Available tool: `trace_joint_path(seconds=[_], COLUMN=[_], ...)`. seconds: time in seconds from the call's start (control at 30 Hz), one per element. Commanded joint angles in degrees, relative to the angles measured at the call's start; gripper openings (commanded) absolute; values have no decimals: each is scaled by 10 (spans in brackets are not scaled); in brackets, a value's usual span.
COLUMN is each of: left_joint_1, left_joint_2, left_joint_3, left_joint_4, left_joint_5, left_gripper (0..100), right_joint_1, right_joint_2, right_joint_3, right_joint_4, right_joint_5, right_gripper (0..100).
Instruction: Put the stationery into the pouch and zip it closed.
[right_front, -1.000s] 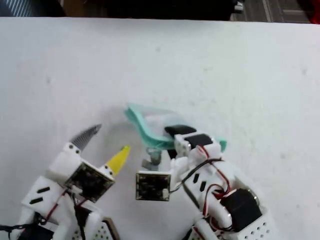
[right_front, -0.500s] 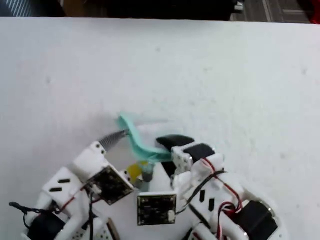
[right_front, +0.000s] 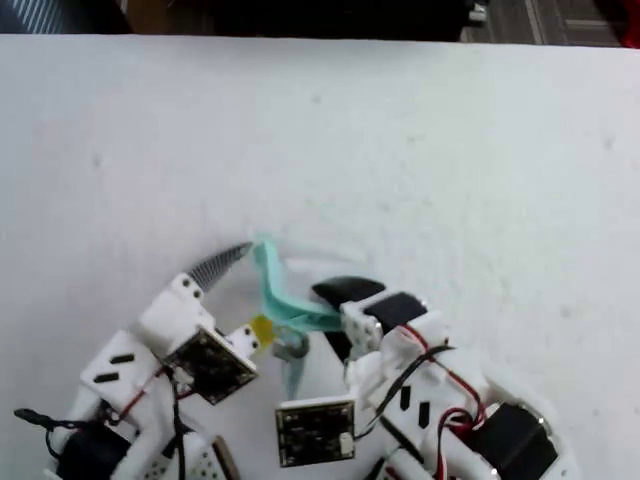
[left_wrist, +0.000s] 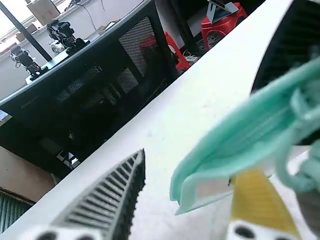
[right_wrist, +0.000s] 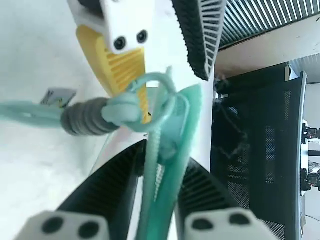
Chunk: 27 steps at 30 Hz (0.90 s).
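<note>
Teal pouch in right gripper

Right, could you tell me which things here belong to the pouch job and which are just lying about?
Job:
pouch
zip pull
left gripper, open around the pouch's end
right gripper, shut on the pouch's zip edge

Just there:
table
mesh panel and red stool, in the room behind
</note>
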Motion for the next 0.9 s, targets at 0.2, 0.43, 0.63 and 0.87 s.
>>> trace_joint_path(seconds=[0.2,0.43,0.63,0.87], left_joint_1=[83,123,123,149], left_joint_2=[1,1,1,1], left_joint_3=[24,53,49,48], left_joint_4=[-27,-26,-14,-15], left_joint_5=[2,3,2,52], left_gripper=[283,231,69,21], right_joint_1=[-7,-5,-3,-2], right_joint_2=[-4,-7,-5,-5], right_joint_3=[-32,-30,-29,37], right_joint_4=[0,-8,-29,-86], right_joint_5=[9,4,4,4], right_gripper=[18,18,18,19])
